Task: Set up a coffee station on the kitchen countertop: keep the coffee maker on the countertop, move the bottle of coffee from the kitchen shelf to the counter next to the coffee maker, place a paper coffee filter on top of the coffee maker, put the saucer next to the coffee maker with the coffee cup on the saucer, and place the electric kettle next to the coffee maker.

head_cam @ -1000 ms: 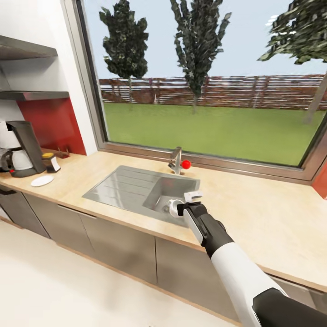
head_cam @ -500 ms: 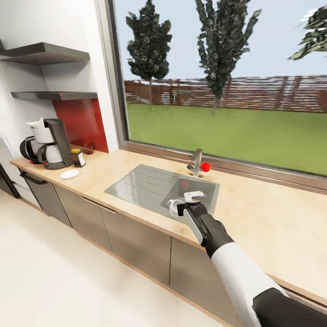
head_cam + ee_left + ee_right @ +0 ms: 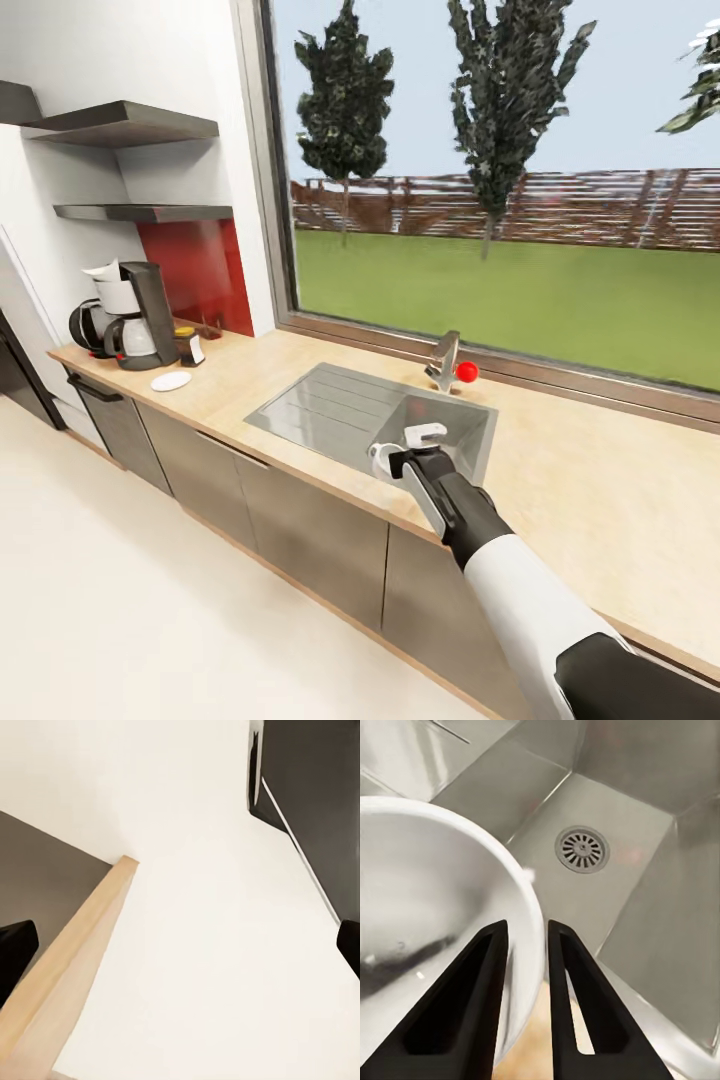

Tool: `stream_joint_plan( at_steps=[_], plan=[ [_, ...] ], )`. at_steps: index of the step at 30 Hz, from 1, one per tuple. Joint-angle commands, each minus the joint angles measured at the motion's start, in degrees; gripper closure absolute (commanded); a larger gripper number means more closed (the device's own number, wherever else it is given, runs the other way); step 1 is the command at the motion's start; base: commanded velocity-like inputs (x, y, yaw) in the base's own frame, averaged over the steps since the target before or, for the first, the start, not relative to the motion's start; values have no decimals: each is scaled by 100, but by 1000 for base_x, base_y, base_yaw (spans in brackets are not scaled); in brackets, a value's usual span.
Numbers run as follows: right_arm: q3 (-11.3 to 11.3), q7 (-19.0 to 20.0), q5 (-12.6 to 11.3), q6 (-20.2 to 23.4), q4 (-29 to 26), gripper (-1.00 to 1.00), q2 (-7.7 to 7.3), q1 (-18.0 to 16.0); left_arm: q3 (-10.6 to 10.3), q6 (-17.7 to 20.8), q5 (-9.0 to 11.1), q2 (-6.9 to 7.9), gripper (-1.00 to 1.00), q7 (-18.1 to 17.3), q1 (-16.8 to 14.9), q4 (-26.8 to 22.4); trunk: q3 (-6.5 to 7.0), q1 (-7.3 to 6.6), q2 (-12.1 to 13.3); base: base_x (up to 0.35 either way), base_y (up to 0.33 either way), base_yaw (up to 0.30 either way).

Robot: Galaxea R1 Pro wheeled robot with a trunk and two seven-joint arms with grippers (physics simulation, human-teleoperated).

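Note:
My right gripper is shut on the rim of the white coffee cup, held above the sink's near edge. In the right wrist view the two black fingers pinch the coffee cup's wall, one inside and one outside. Far left on the countertop stands the black coffee maker with a white paper filter on top. An electric kettle sits to its left, the bottle of coffee to its right, and the white saucer in front. My left gripper is open above the floor.
A steel sink with a drain lies under the cup, a faucet with a red knob behind it. Two wall shelves hang above the coffee maker. The wooden counter edge and grey cabinet fronts run along a pale floor.
The whole head view has shifted, so the camera moved: the coffee maker group now sits further into the picture. My right gripper still holds the cup over the sink.

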Motion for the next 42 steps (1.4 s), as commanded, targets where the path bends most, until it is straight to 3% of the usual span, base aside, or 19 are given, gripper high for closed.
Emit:
stream_joint_plan(
  at_steps=[1,21,42],
  plan=[
    [10,-52,-59,12,-2,100,0,-6,47,19,-61,3,-100,11,-2,-5,-11,3,-12,5,35,0],
    [5,-49,-59,11,7,100,0,-6,56,11,-40,25,-100,-13,-21,-15,-11,3,-12,122,257,0],
    [5,-49,-59,11,8,100,0,-6,61,10,-36,18,-100,-38,-48,-16,-11,3,-12,216,280,0]
  ],
)
